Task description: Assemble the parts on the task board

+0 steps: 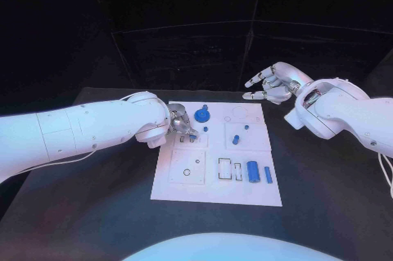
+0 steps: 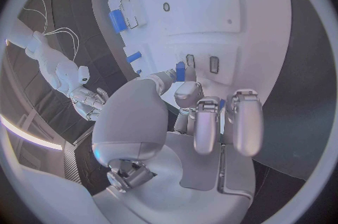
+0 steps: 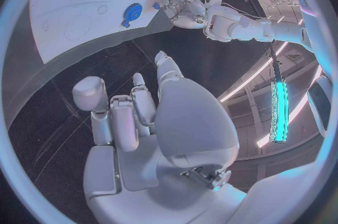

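The left hand (image 1: 182, 126) is positioned over the far-left section of the task board (image 1: 246, 193), fingers curled downward. In the left wrist view, a small blue part (image 2: 180, 71) is pinched between the thumb and a fingertip, directly above two small rectangular slots (image 2: 201, 62) in the board. Beyond the left hand's fingers lie a gear-shaped blue part (image 1: 203, 110), a small blue peg (image 1: 205, 128) and an oblong blue part (image 1: 235, 140). Farther toward the robot, a blue cylinder (image 1: 253, 170) and a narrow blue bar (image 1: 268, 174) lie side by side. The right hand (image 1: 272, 83) hovers above the black counter (image 1: 98, 215) just past the board's far-right corner, fingers loosely curled and apart, holding nothing.
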Controlling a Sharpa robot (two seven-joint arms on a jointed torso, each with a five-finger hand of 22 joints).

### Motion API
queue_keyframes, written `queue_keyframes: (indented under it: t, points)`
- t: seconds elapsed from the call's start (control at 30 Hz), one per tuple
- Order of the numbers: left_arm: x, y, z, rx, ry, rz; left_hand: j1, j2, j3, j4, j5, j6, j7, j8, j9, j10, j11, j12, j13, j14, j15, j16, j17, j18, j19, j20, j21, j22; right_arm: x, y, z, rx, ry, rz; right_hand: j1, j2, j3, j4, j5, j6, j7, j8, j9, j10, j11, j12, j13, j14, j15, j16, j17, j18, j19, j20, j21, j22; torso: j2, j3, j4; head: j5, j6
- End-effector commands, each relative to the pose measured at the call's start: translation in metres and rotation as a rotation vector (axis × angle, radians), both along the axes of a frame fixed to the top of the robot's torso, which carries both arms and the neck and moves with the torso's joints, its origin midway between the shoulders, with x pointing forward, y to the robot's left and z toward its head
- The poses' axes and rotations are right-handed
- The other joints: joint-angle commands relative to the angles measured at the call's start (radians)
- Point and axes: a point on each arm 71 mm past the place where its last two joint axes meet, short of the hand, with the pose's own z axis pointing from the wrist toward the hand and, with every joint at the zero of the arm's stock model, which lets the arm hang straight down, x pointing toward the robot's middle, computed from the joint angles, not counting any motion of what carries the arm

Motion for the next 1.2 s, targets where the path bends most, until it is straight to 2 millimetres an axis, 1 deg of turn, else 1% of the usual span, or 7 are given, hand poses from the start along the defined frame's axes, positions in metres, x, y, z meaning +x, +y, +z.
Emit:
queue_keyframes:
  t: [0.03, 0.27, 0.47, 0.77, 0.87, 0.97, 1.2]
  points:
    - [0.0007, 0.0004, -0.0003, 0.047, -0.021, -0.011, -0.001, 0.004, 0.155, -0.152, 0.005, -0.002, -0.003, 0.007, 0.001, 0.008, -0.002, 0.001, 0.001, 0.102, 0.001, 0.003, 0.263, -0.005, 0.029, 0.0, -0.003, 0.096, 0.0001, 0.0015, 0.0016, -0.001, -0.003, 0.01, 0.0, 0.009, -0.004, 0.001, 0.004, 0.001, -0.005, 0.004, -0.001, -0.001, -0.006, -0.005, -0.002, 0.065, -0.008, -0.004, 0.08, 0.014, -0.004, -0.001, -0.007, -0.001, 0.001, 0.0001, -0.0004, 0.001, -0.001]
    - [-0.0008, 0.0009, -0.0028, 0.075, -0.002, -0.025, -0.004, 0.001, 0.163, -0.158, 0.009, -0.002, -0.003, 0.009, 0.004, 0.012, -0.002, 0.005, 0.006, 0.102, 0.001, 0.003, 0.263, -0.006, 0.031, 0.0, -0.001, 0.1, 0.0002, 0.0012, 0.0015, -0.001, -0.002, 0.01, 0.0, 0.009, -0.004, 0.001, 0.004, 0.001, -0.005, 0.004, -0.001, -0.001, -0.006, -0.005, -0.002, 0.065, -0.008, -0.004, 0.08, 0.014, -0.004, -0.001, -0.007, -0.001, 0.0, 0.0002, -0.0004, 0.002, -0.005]
    - [-0.0004, 0.0025, -0.0037, 0.09, 0.005, -0.023, -0.007, -0.001, 0.167, -0.16, 0.012, -0.001, -0.003, 0.01, 0.005, 0.012, -0.002, 0.004, 0.004, 0.102, 0.001, 0.003, 0.263, -0.005, 0.031, 0.0, -0.001, 0.099, 0.0001, 0.0016, 0.0014, -0.001, -0.002, 0.011, 0.0, 0.009, -0.004, 0.001, 0.004, 0.001, -0.005, 0.004, -0.001, -0.001, -0.006, -0.005, -0.002, 0.065, -0.008, -0.004, 0.08, 0.014, -0.004, -0.001, -0.007, -0.001, 0.0, 0.0004, 0.0005, 0.002, -0.004]
    - [-0.0009, 0.0038, -0.0047, 0.111, 0.018, -0.033, -0.009, -0.001, 0.17, -0.161, 0.014, -0.001, -0.003, 0.011, 0.006, 0.012, -0.002, 0.002, 0.002, 0.102, 0.001, 0.003, 0.263, -0.006, 0.031, 0.0, -0.001, 0.1, 0.0002, 0.0015, 0.0013, -0.002, -0.001, 0.011, 0.0, 0.009, -0.004, 0.001, 0.004, 0.001, -0.005, 0.004, -0.001, -0.001, -0.006, -0.005, -0.002, 0.065, -0.008, -0.004, 0.08, 0.014, -0.004, -0.001, -0.007, -0.001, 0.0, 0.0007, -0.0006, 0.003, -0.006]
    - [-0.0013, 0.0034, -0.005, 0.114, 0.023, -0.039, -0.012, -0.003, 0.171, -0.162, 0.015, -0.001, -0.003, 0.012, 0.007, 0.011, -0.002, 0.0, -0.001, 0.102, 0.001, 0.003, 0.263, -0.005, 0.031, 0.0, -0.002, 0.099, 0.0003, 0.0016, 0.0013, -0.002, -0.001, 0.011, 0.0, 0.009, -0.004, 0.001, 0.004, 0.001, -0.005, 0.004, -0.001, -0.001, -0.006, -0.005, -0.002, 0.065, -0.008, -0.004, 0.08, 0.014, -0.004, -0.001, -0.007, -0.001, 0.0, 0.0009, -0.0001, 0.003, -0.005]
    - [-0.0017, 0.0026, -0.0052, 0.116, 0.026, -0.043, -0.014, -0.005, 0.172, -0.163, 0.016, -0.001, -0.003, 0.013, 0.008, 0.01, -0.002, -0.002, -0.003, 0.102, 0.001, 0.003, 0.263, -0.005, 0.031, 0.0, -0.002, 0.099, 0.0003, 0.0019, 0.0013, -0.002, -0.001, 0.011, 0.0, 0.009, -0.004, 0.001, 0.004, 0.001, -0.005, 0.004, -0.001, -0.001, -0.006, -0.005, -0.002, 0.065, -0.008, -0.004, 0.08, 0.014, -0.004, -0.001, -0.007, -0.001, 0.0, 0.0005, -0.0009, 0.005, -0.006]
    - [-0.0009, 0.0005, -0.0053, 0.116, 0.025, -0.046, -0.015, -0.006, 0.173, -0.163, 0.017, 0.0, -0.004, 0.013, 0.008, 0.01, -0.002, -0.002, -0.003, 0.102, 0.001, 0.003, 0.263, -0.005, 0.031, 0.0, -0.002, 0.099, 0.0002, 0.0022, 0.0013, -0.002, -0.001, 0.012, 0.001, 0.01, -0.005, 0.001, 0.006, 0.0, -0.004, 0.004, -0.002, -0.001, -0.006, -0.006, -0.002, 0.065, -0.008, -0.005, 0.08, 0.014, -0.004, -0.001, -0.007, -0.002, 0.0, 0.001, -0.0003, 0.003, -0.005]
